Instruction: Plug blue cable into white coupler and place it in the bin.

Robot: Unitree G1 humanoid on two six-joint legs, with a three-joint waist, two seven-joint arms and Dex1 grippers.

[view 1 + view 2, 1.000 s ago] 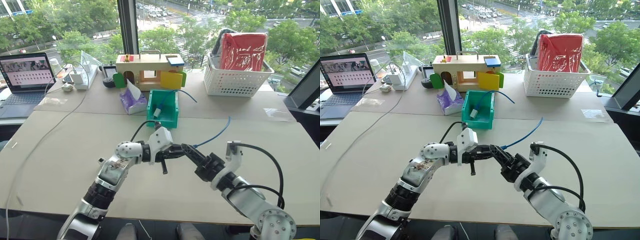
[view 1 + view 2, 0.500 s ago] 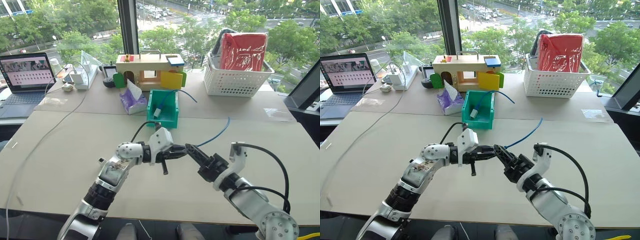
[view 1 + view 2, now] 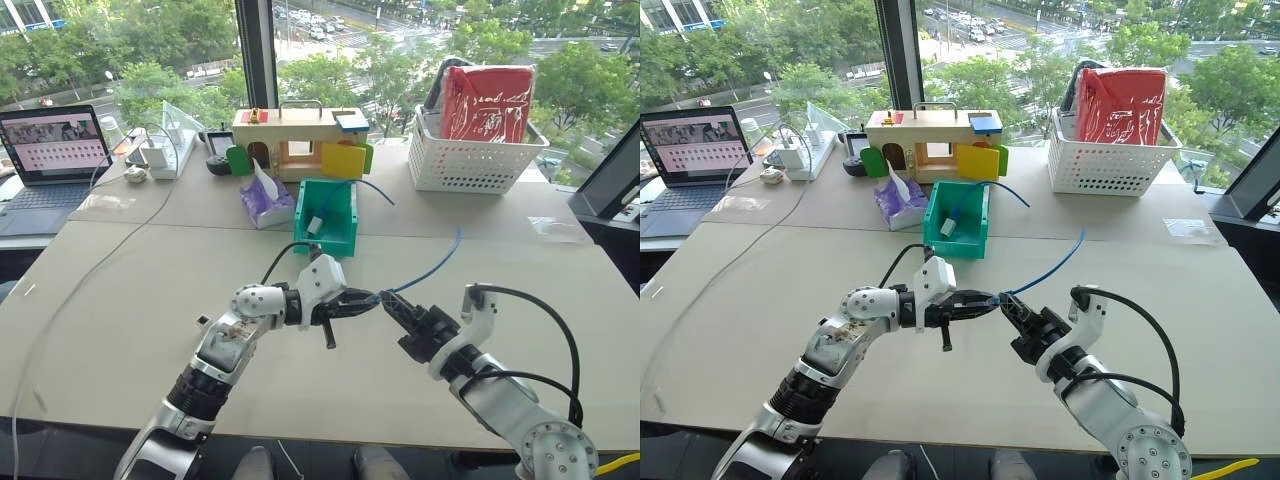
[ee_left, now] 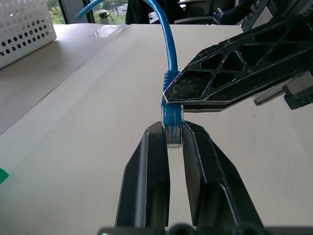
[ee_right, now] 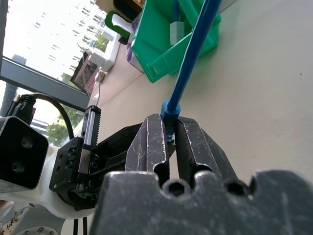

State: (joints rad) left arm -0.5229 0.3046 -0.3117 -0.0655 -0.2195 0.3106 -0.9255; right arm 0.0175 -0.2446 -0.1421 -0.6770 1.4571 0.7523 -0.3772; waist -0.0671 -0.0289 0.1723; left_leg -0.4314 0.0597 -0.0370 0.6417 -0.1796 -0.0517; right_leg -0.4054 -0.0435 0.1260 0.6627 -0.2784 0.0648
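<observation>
Left wrist view shows my left gripper (image 4: 173, 134) clamped on the clear plug of the blue cable (image 4: 171, 73), the plug pinched between the two pads with its tip pointing back toward my wrist. My right gripper (image 5: 168, 132) is closed on the same end, on the blue boot just behind the plug. Both grips meet above the counter (image 3: 150, 290), in front of me and well short of the bin (image 3: 330, 220).

Orientation: at the held end the cable's long axis runs roughly level, from the plug between the grippers away toward the far right of the counter, where it rises in a shallow arc and its free end hangs in the air. The plug faces my left side.

A white coupler (image 3: 948, 228) appears to lie inside the bin, with another blue lead running from it; I cannot confirm whether it is the one meant for this plug.

Risks, as judged: two grippers on one short stiff section may fight each other, twisting or bending the plug's latch. If the left releases carelessly, the plug may rotate in the right's hold and lose alignment for insertion. The trailing length could drag or snag.
</observation>
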